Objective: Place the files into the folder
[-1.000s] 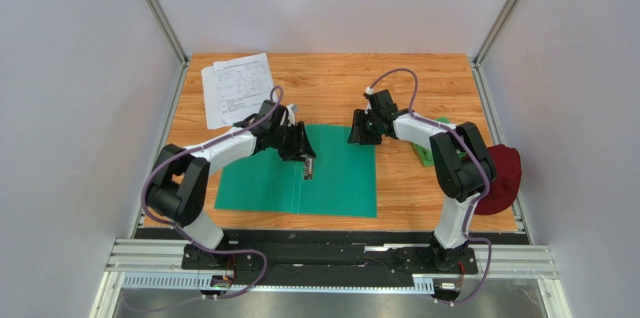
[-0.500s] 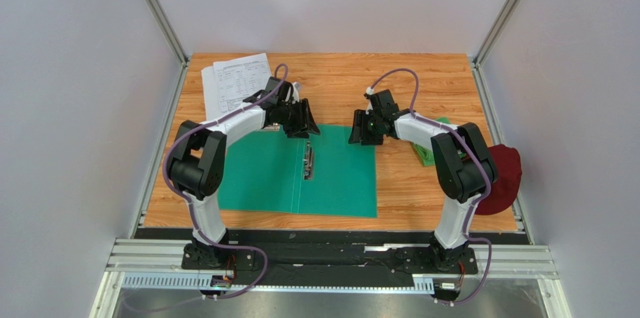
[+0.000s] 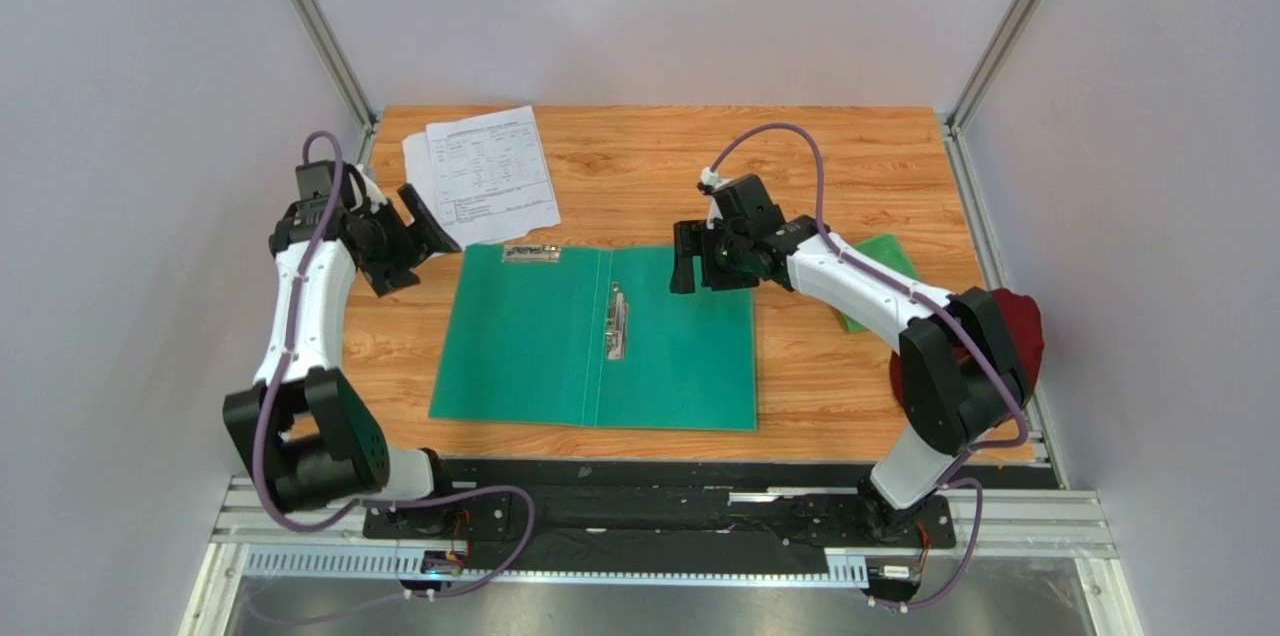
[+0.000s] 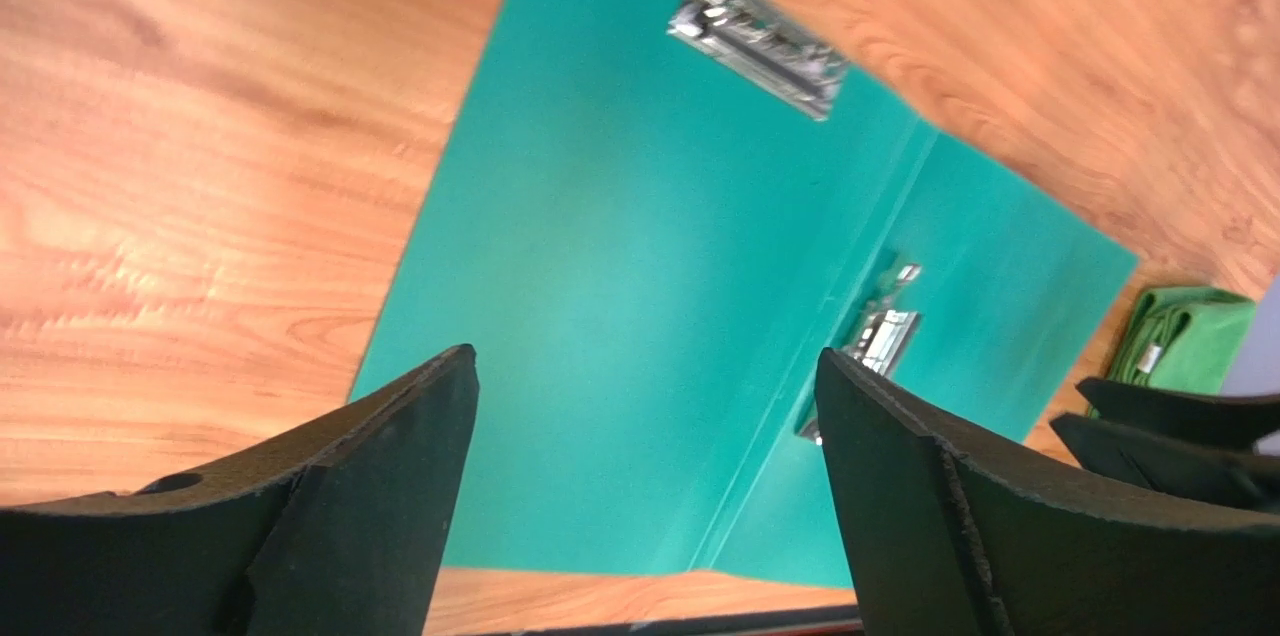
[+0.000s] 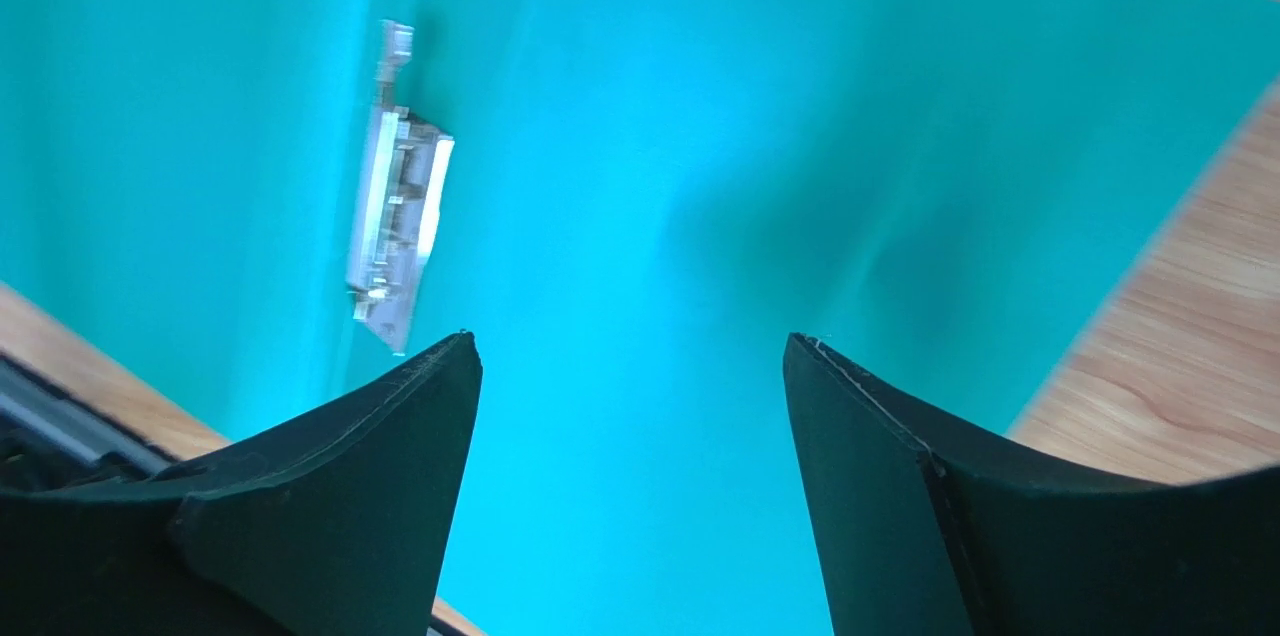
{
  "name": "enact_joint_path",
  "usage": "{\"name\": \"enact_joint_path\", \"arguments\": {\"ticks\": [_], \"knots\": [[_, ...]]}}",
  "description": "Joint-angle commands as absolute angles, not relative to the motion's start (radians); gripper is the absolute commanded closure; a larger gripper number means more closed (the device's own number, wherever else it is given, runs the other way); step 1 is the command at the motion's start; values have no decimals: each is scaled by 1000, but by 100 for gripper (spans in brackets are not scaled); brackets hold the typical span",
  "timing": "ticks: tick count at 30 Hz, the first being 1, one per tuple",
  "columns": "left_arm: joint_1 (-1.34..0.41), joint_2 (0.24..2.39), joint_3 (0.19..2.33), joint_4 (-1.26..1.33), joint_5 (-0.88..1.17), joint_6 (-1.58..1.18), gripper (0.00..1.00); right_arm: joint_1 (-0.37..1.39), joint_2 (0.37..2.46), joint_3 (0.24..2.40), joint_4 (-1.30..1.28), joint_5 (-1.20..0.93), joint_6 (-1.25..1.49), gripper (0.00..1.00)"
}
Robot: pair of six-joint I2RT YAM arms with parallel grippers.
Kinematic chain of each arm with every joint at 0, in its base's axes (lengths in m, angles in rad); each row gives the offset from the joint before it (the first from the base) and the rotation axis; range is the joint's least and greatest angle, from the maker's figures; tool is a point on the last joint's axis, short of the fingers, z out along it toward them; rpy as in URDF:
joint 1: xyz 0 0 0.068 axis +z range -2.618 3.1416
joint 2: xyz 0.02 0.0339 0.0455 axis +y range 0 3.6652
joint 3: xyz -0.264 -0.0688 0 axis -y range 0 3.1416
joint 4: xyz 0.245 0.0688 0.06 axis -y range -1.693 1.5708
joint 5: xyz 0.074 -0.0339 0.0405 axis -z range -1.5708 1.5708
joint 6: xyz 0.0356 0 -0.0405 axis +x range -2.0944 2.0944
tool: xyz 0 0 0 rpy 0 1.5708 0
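Note:
The teal-green folder [image 3: 519, 344] lies open and flat on the wooden table, with a metal clip [image 3: 616, 324] along its spine and another clip [image 3: 529, 252] at its top edge. It also shows in the left wrist view [image 4: 631, 306] and the right wrist view [image 5: 751, 141]. The files [image 3: 478, 174], white printed sheets, lie at the table's far left, just beyond the folder. My left gripper [image 3: 425, 224] is open and empty, left of the folder near the sheets. My right gripper [image 3: 685, 261] is open and empty over the folder's right top edge.
A small bright green folded cloth [image 3: 884, 269] lies on the table right of the folder; it also shows in the left wrist view [image 4: 1187, 344]. A dark red object [image 3: 1022, 351] sits at the table's right edge. Metal frame posts stand at the back corners.
My left arm has swung from over the folder's spine out to the far left, beside the sheets. The folder's left half now lies fully flat. My right gripper shifted slightly left.

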State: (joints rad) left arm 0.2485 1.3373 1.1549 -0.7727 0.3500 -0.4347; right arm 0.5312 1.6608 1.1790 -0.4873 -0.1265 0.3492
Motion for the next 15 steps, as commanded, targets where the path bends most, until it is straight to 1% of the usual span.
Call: {"name": "enact_joint_path", "arguments": {"ticks": [1,3,4,5,6,8,9,12,14,15], "knots": [[303,1450,1184,-795,452,-376,14,546,1667,1172,-381,-224,422,21],[317,1469,1190,-732,434,-445,17,548,1722,1190,-328,-273,495,22],[316,1479,1204,-645,436,-466,17,548,1745,1222,-309,-291,527,23],[316,1497,1216,-609,442,-509,18,549,1770,1241,-270,-345,550,25],[318,1552,1254,-589,410,-535,22,549,1822,1264,-261,-366,589,27],[319,1630,1310,-598,377,-592,25,552,1864,1347,-278,-380,604,28],[318,1705,1342,-569,393,-606,30,552,1884,1367,-281,-380,609,28],[322,1840,1391,-528,417,-678,39,549,1879,1393,-285,-356,597,28],[325,1908,1407,-477,423,-721,41,543,1864,1388,-282,-342,575,28],[325,1926,1420,-438,422,-730,45,540,1849,1381,-281,-341,568,28]]}}
